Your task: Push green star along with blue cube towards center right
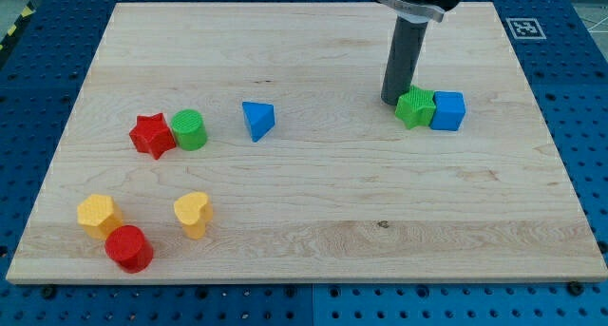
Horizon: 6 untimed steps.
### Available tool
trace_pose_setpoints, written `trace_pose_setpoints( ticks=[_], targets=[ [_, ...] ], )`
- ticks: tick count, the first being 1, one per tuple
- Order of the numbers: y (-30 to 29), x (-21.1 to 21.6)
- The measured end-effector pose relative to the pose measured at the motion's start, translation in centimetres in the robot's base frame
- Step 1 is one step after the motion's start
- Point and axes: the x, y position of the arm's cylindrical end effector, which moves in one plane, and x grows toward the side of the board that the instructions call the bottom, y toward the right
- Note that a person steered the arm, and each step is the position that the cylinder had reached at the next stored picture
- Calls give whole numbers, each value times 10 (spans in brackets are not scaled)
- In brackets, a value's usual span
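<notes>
The green star (415,108) sits on the wooden board at the view's upper right, touching the blue cube (448,110) on its right side. My tip (393,100) is down on the board just left of the green star, at its upper left edge, touching or nearly touching it. The dark rod rises from there to the view's top.
A blue triangular block (257,119) lies left of centre. A red star (151,135) and a green cylinder (189,129) sit together at the left. A yellow hexagon (98,215), a red cylinder (128,248) and a yellow heart (192,213) lie at the lower left. The board's right edge (560,174) is near.
</notes>
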Motion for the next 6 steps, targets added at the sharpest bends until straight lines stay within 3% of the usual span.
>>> trace_pose_setpoints(
  ticks=[6],
  targets=[
    [67, 20]
  ],
)
